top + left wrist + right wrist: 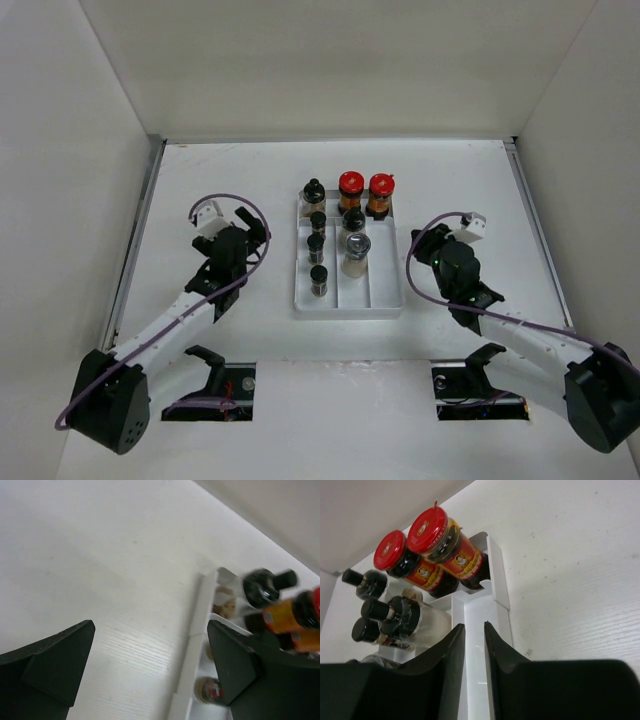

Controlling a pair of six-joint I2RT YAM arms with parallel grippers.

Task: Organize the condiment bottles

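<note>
1. White surface (220,170): bare on both sides of the tray, with no bottle standing loose on it in the top view
2. Left arm (180,315): moving just left of the tray, jaws spread wide and released, holding nothing
3. Right arm (520,335): moving just right of the tray, jaws drawn almost together with only a slit between them and nothing gripped
4. White divided tray (385,285): sits mid-surface between the arms, with three lanes running front to back
5. Red-capped jars (350,190): two side by side at the far end, in the middle and right lanes
6. Silver-capped jar (357,255): middle lane, nearest of the three there, behind it one black-capped jar
7. Black-capped bottles (319,279): four upright in a row down the left lane
8. Step in hand, as it appears: sorting all but finished. The next move likely calls for both arms to back off without clipping the tray wall
</note>
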